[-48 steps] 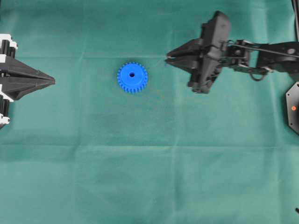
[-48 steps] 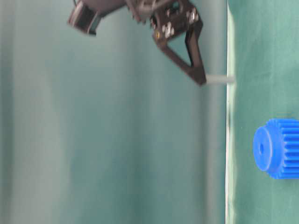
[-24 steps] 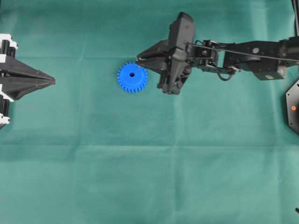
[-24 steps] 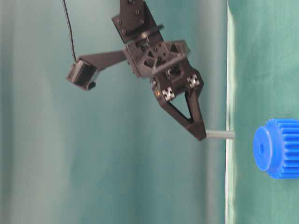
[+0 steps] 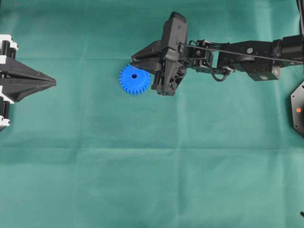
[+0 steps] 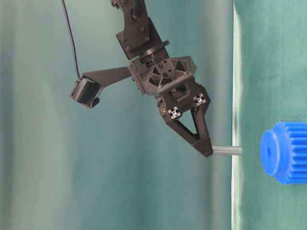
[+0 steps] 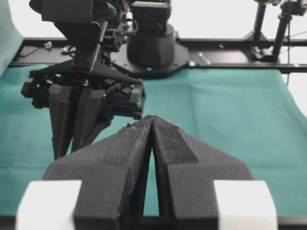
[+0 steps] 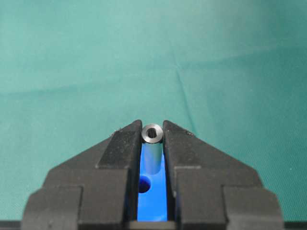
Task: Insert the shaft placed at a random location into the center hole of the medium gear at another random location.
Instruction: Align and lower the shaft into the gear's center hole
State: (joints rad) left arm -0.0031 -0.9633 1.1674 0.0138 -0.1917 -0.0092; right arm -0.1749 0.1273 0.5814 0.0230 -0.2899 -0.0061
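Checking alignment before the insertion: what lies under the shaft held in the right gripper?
Beneath the shaft, between the fingers, shows the blue medium gear with its center hole slightly off to one side. The fingers hide the rest of the gear.

A creased green cloth is spread across the whole table. At the far right edge, a black plate with a small orange dot is partly seen.

shaft: small, shiny grey, pointing down, up in the air above the gear
medium gear: bright blue, round, lying flat
center hole: small, dark
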